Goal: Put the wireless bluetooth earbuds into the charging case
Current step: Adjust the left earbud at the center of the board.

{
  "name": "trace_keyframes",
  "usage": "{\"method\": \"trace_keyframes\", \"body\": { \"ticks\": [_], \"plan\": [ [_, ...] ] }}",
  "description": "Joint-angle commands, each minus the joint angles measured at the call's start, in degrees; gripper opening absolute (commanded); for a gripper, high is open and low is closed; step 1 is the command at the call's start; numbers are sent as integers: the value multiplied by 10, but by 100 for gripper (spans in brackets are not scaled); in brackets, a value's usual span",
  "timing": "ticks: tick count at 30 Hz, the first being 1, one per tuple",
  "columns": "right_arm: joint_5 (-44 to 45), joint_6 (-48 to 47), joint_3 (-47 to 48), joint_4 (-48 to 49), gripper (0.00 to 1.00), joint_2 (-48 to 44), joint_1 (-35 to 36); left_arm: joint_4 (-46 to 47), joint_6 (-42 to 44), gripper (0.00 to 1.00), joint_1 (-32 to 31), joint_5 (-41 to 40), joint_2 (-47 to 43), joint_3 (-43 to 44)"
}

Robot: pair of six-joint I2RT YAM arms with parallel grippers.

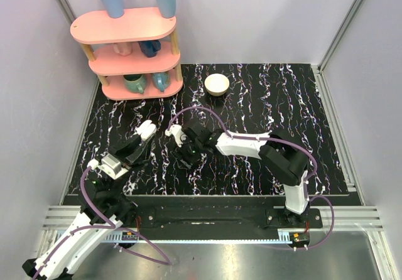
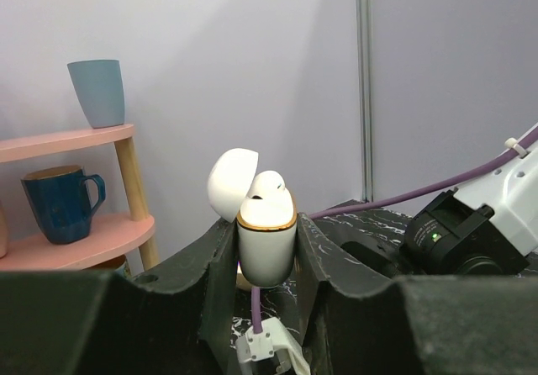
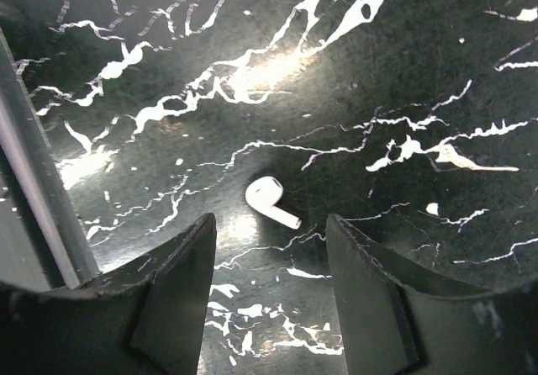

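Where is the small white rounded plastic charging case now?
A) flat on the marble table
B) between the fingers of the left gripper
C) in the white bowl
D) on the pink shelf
B: the left wrist view shows the small white rounded plastic charging case clamped upright in the left gripper.

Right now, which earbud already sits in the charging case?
The earbud poking from the open charging case held by the left gripper; the other earbud lies loose on the table.
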Motion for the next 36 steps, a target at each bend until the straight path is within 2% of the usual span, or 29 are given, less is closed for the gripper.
{"method": "trace_keyframes", "body": {
  "ticks": [1, 24, 36],
  "plan": [
    [30, -24, 30, -9, 62, 11, 5, 23, 0, 0, -1, -13, -4, 7],
    [42, -34, 66, -21, 58, 49, 20, 46, -10, 0, 0, -14, 5, -6],
    [60, -23, 73, -24, 49, 57, 21, 50, -12, 0, 0, -11, 12, -5]
  ]
}}
